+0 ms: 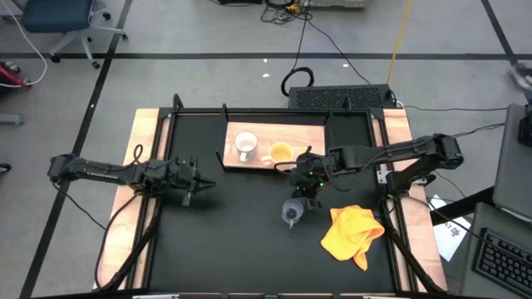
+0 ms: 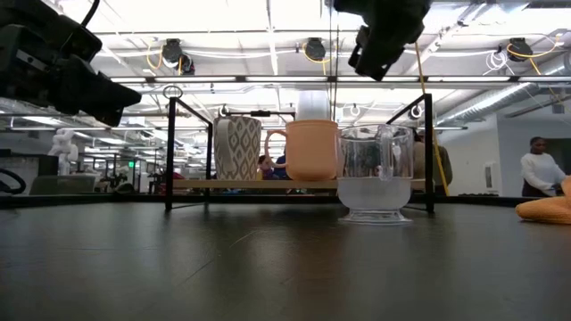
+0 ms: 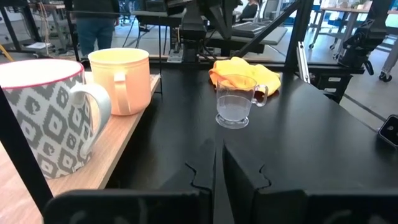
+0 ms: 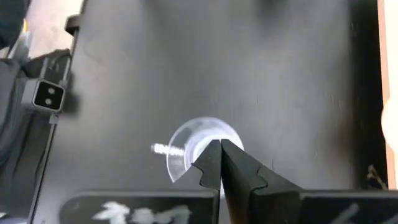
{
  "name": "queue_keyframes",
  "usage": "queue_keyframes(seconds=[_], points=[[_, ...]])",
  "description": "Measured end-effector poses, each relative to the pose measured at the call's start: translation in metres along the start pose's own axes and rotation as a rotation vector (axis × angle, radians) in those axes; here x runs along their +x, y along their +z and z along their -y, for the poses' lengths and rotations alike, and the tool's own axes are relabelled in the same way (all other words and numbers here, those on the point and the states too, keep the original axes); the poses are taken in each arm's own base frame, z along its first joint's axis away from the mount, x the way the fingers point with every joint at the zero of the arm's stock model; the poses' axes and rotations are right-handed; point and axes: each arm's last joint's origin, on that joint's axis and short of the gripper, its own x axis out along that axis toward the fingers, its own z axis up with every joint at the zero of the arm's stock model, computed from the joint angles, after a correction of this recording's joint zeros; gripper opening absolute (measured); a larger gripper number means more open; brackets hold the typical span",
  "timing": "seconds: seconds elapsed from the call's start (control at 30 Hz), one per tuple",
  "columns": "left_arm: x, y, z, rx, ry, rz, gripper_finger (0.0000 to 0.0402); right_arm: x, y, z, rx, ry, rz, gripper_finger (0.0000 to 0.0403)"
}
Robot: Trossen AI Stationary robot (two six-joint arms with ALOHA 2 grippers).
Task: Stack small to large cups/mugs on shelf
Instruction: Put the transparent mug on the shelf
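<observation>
You get even, bright overhead light in the high view, with only soft, short shadows on the black bench (image 1: 249, 241). In the low view, ceiling fixtures across the top of the frame blow out to white glare, and the near bench surface at the bottom is soft and out of focus. The right wrist view is blurred: the clear glass cup (image 4: 198, 152) at lower centre smears into a pale glow. The left wrist view stays sharp.

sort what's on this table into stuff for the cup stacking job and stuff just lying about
For the job:
white patterned mug
orange mug
clear glass cup
wooden shelf

Lying about:
yellow cloth
</observation>
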Motion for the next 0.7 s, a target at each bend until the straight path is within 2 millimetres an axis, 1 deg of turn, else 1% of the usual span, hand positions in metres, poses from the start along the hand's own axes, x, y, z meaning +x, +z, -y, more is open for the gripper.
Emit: queue_keyframes(seconds=[0.2, 0.37, 0.7], points=[[0.0, -0.0002, 0.0, -0.002, 0.0, -0.003, 0.0033, -0.0033, -0.0022, 0.0006, 0.03, -0.012, -0.047, 0.0], [0.0, -0.0001, 0.0, -0.002, 0.0, -0.001, 0.0033, -0.0033, -0.0021, 0.0013, 0.027, -0.04, -0.044, 0.0], [0.0, -0.0002, 0.0, -0.009, 0.001, -0.002, 0.0033, -0.0032, -0.0013, 0.0013, 0.046, -0.04, -0.035, 0.0]])
